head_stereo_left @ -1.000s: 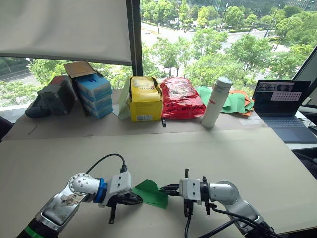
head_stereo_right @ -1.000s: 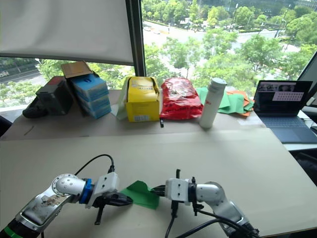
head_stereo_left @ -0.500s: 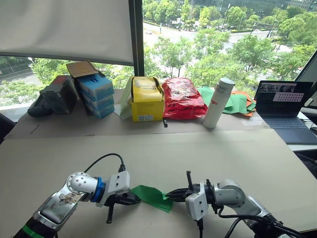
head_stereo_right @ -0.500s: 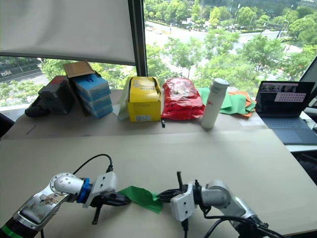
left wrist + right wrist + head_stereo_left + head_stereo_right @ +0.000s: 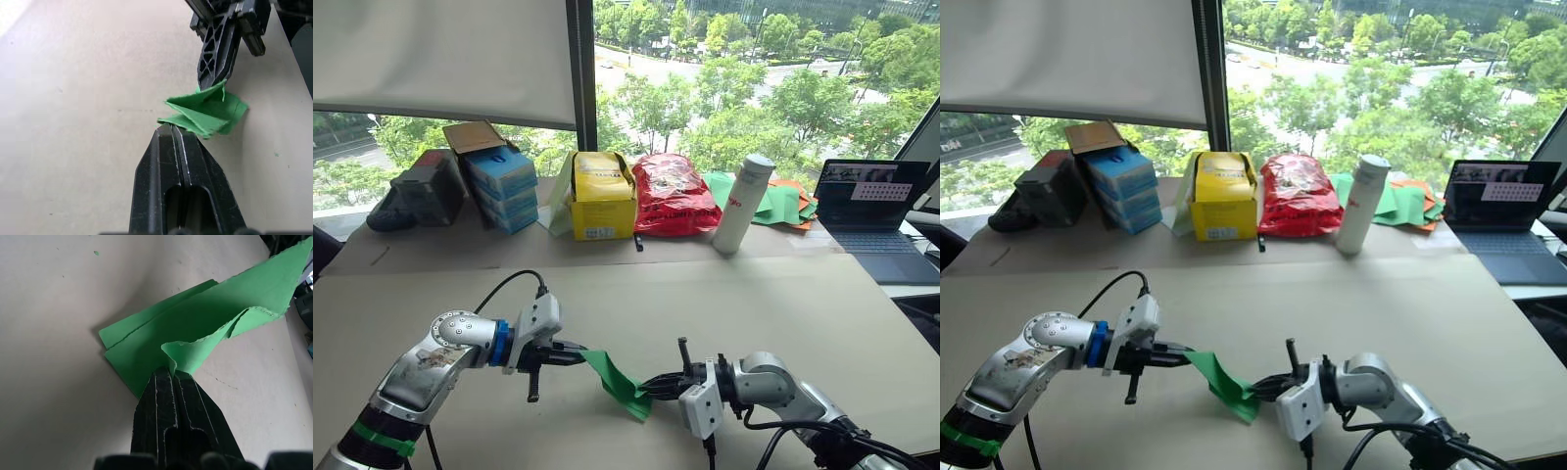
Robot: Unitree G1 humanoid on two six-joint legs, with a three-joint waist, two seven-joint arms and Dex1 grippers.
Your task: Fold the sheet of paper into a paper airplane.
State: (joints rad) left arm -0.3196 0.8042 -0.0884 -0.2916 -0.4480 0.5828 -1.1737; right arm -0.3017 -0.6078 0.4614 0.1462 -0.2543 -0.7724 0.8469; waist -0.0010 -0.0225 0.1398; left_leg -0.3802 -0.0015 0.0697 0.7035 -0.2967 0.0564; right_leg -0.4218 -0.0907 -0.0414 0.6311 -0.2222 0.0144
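Note:
The sheet of paper (image 5: 618, 382) is a bright green folded wedge, held slanting above the beige table between both grippers. My left gripper (image 5: 579, 354) is shut on its upper left tip, and the left wrist view shows those fingers (image 5: 168, 147) pinching the green paper (image 5: 205, 113). My right gripper (image 5: 649, 388) is shut on the lower right end. In the right wrist view its fingers (image 5: 168, 387) clamp a curled flap of the layered sheet (image 5: 205, 328). The paper's lower corner hangs close to the table.
Along the back of the table (image 5: 783, 304) stand stacked boxes (image 5: 494, 176), a yellow box (image 5: 601, 196), a red bag (image 5: 672, 194), a white bottle (image 5: 742, 202), a pile of green and orange sheets (image 5: 781, 202) and a laptop (image 5: 868, 206). A black cable (image 5: 504, 289) loops over the left wrist.
My left gripper has lifted and drawn back left, raising its end of the paper. The sheet now hangs stretched at a slant. The right gripper rolled over earlier and stays low.

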